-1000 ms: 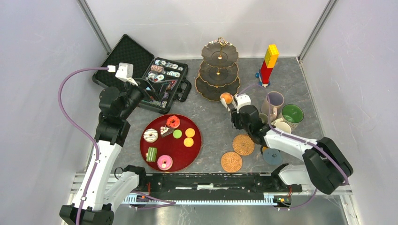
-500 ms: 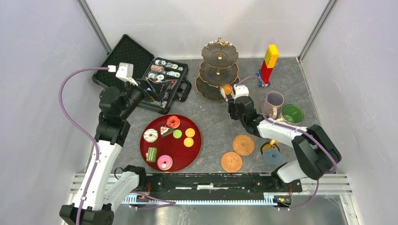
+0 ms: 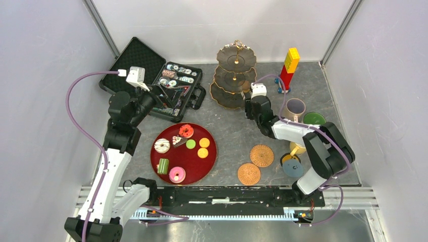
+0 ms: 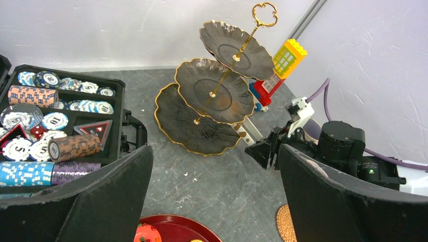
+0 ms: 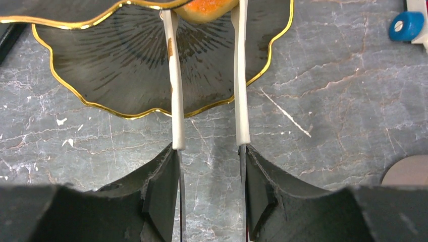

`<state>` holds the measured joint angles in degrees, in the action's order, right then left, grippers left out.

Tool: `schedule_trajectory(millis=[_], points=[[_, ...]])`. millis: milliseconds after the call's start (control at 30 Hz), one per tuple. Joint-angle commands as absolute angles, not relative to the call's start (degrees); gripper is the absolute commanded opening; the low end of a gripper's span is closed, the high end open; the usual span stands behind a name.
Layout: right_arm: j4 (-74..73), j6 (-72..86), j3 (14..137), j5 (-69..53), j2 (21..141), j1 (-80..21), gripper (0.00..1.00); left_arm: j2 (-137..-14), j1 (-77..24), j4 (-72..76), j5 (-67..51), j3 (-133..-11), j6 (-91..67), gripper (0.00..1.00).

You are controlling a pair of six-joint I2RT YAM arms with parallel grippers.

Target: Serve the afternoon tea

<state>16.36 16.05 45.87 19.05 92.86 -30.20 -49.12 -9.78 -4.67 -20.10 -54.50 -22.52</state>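
Right wrist view: the right gripper [image 5: 210, 156] is clamped on the tongs [image 5: 174, 101], and an orange-iced doughnut [image 5: 207, 6] is pinched between the tong tips. The doughnut is held over the bottom tier [image 5: 116, 75] of the stand [image 3: 235, 75], close by the gold rim of the middle tier [image 4: 202, 80]. It is cut off by the frame edge, so contact with the plate cannot be confirmed. The left gripper [image 4: 216, 151] is spread wide and empty, well apart from the stand.

The step in hand is judged to be placement of the doughnut on the bottom tier. The tongs should be lowered until the doughnut is seated on the flat of the plate, away from the scalloped rim, where it could slide off. The middle tier should not be struck by the tong tips, as the stand may be tipped. The clamp should be eased only slightly, so that the doughnut is released while the tongs are retained. The tongs are then to be drawn straight back.
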Motion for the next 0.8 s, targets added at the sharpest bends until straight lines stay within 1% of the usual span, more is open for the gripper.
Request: schedule_trajectory(millis=[0, 67, 333, 767], points=[[24.2, 13.3, 44.9, 17.9, 92.8, -29.3, 0.48, -49.2, -9.9, -3.6, -21.8, -56.6, -24.7, 1.0], [25.3, 12.9, 44.8, 17.2, 93.6, -29.0, 0.5, -49.2, -10.0, -3.6, -21.9, -56.7, -24.9, 1.0], [22.6, 11.1, 48.5, 16.0, 97.9, -28.7, 0.55, -49.1, -10.0, -3.4, -22.4, -56.7, -25.3, 1.0], [22.6, 10.7, 48.3, 16.3, 99.2, -28.7, 0.65, -49.2, -10.1, -3.3, -22.3, -56.6, -25.5, 1.0]])
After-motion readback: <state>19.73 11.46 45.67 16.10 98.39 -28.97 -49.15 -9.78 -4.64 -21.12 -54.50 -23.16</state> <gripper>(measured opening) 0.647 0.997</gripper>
